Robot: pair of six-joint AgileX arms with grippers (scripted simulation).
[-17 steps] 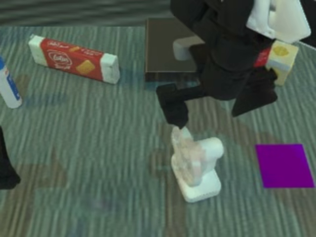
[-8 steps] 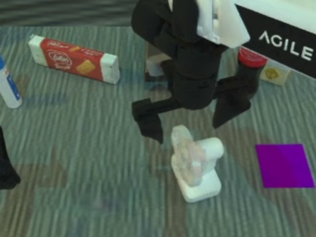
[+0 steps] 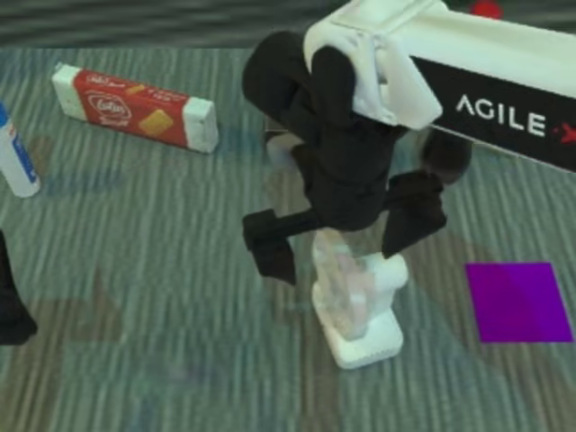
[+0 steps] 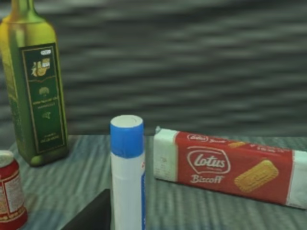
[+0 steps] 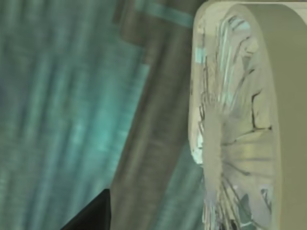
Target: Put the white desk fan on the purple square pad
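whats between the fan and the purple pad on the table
Nothing: in the top view the stretch between the white desk fan and the purple square pad is bare table.

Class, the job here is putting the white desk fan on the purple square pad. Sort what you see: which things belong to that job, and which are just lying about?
Job:
white desk fan
purple square pad
right gripper, jaws open, over the fan

Lying about:
red biscuit pack
blue-capped white tube
green bottle
red can
left gripper, parked at the table's left edge
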